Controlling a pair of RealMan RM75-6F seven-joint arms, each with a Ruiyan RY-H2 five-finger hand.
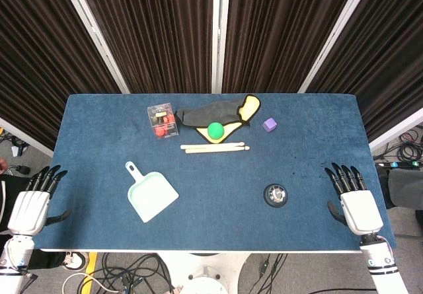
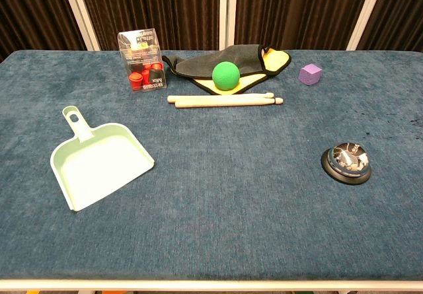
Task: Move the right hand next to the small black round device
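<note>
the small black round device (image 1: 276, 194) sits on the blue table (image 1: 218, 234) toward the robot's right front, flat on its base with a shiny domed top, so it reads as something like a desk bell set down ready to be approached, not picked up. it stands alone, well apart from the other things, which leaves open cloth on every side of it, including the side that faces the right hand (image 1: 352, 198).

the rest is gathered farther back and to the left, out of the way of that approach: a pale green dustpan (image 1: 151, 193) lying flat with its handle pointing away from the robot, a pair of wooden drumsticks (image 1: 215, 148) lying side by side, a green ball (image 1: 215, 131) resting on a dark cloth with yellow lining (image 1: 218, 117), a clear box of red pieces (image 1: 162, 120) standing beside the cloth, and a small purple cube (image 1: 269, 125) to the right of the cloth.

the right hand lies at the right front edge of the table, back of the hand up, fingers (image 1: 342, 176) straight, spread apart and pointing away from the robot, holding nothing. it is level with the device but still clearly apart from it, so the move is not yet made; it looks to call for a plain sideways slide to the robot's left, stopping short of contact.

the left hand (image 1: 34, 200) mirrors it at the left front corner, fingers extended and apart, empty. neither hand shows in the chest view.
</note>
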